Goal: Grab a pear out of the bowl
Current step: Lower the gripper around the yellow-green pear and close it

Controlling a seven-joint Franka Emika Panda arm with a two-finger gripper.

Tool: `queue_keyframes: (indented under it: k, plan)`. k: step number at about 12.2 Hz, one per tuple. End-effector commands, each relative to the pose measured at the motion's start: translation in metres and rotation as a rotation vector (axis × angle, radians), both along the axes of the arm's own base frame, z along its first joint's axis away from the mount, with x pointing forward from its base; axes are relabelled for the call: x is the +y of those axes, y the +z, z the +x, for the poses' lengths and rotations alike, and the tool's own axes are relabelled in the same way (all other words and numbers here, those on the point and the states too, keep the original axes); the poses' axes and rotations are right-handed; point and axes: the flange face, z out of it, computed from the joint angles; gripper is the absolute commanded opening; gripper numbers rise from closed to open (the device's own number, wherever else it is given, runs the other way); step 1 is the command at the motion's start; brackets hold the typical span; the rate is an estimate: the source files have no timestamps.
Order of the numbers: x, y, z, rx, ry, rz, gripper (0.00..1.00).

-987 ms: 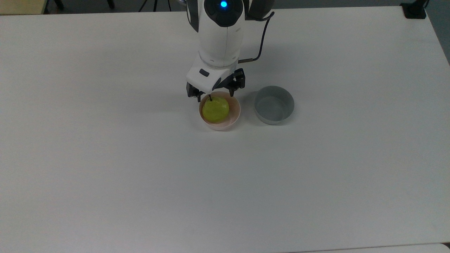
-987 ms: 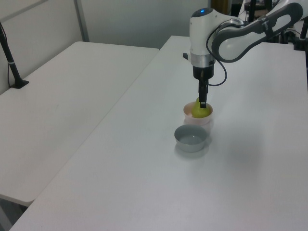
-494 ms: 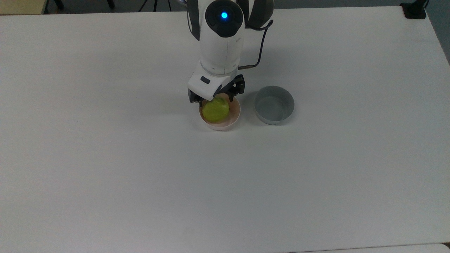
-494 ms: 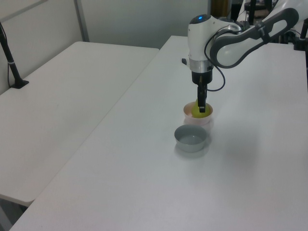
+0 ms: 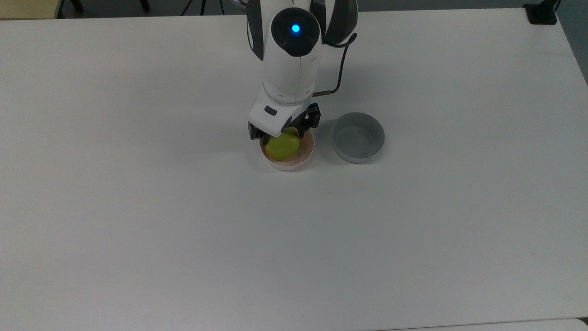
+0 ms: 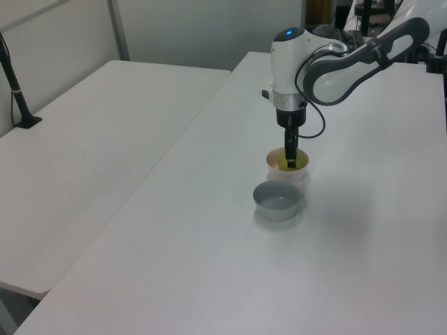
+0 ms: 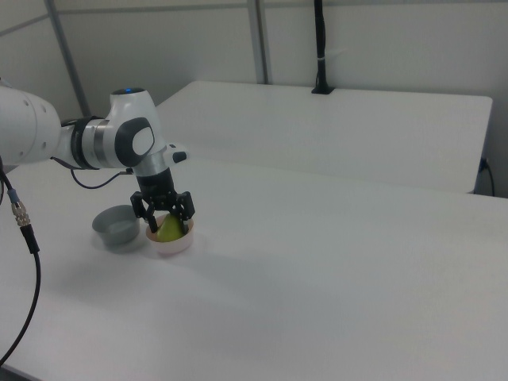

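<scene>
Two fingers (image 7: 168,220) straddle the pear (image 5: 282,146) in the pink bowl (image 5: 304,156), spread apart, not yet clamped.

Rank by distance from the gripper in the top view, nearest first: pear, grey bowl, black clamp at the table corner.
1. pear: in the pink bowl, right at the gripper.
2. grey bowl: beside the pink bowl, on the top view's right.
3. black clamp: table's far corner, the top view's upper right.

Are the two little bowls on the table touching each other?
Apart. The top view shows a strip of bare white table between the pink bowl holding the pear and the grey bowl.
</scene>
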Motion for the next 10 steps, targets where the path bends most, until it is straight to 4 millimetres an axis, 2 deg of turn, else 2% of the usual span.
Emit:
queue_keyframes:
  k: [1,4,5,8,10]
  plan:
    - [0.0058,-0.0022,-0.0005,-0.022,0.024,-0.009,0.85]
    - [0.0062,-0.0028,0.0004,-0.031,0.025,-0.006,0.79]
    - [0.0061,-0.0028,0.0004,-0.031,0.026,-0.008,0.69]
    - [0.0061,-0.0028,0.0004,-0.031,0.026,-0.008,0.45]
    - [0.0060,0.0000,0.0006,-0.031,0.025,-0.009,0.40]
